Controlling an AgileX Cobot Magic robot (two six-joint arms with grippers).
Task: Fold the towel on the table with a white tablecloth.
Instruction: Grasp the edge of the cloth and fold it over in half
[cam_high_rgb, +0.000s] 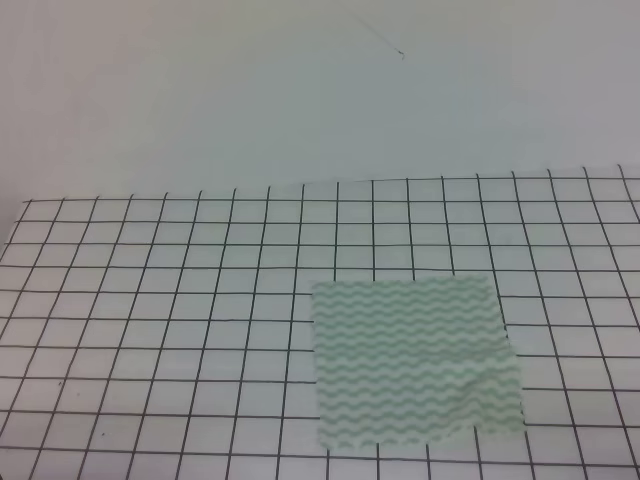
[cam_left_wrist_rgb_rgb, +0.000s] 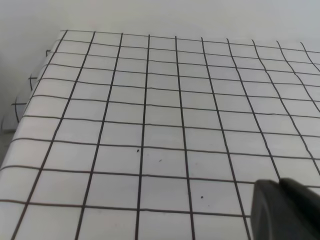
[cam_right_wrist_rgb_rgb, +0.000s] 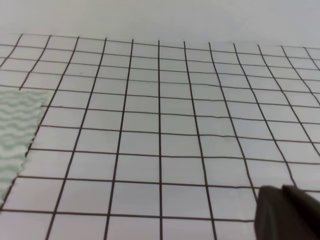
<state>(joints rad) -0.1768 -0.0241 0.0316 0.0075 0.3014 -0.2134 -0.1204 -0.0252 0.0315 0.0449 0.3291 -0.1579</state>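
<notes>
The towel (cam_high_rgb: 412, 360), whitish with pale green wavy stripes, lies flat and unfolded on the table with a white tablecloth (cam_high_rgb: 160, 300), right of centre near the front edge; its front right corner is slightly rumpled. In the right wrist view a strip of the towel (cam_right_wrist_rgb_rgb: 17, 130) shows at the left edge. Neither gripper appears in the exterior high view. Only a dark finger tip (cam_left_wrist_rgb_rgb: 287, 210) shows at the bottom right of the left wrist view, and a similar dark finger tip (cam_right_wrist_rgb_rgb: 287, 212) in the right wrist view; their opening is not visible.
A plain white wall (cam_high_rgb: 300, 90) rises behind the table. The tablecloth's left edge (cam_left_wrist_rgb_rgb: 30, 95) drops off at the left of the left wrist view. Grid cloth stretches left of the towel and behind it.
</notes>
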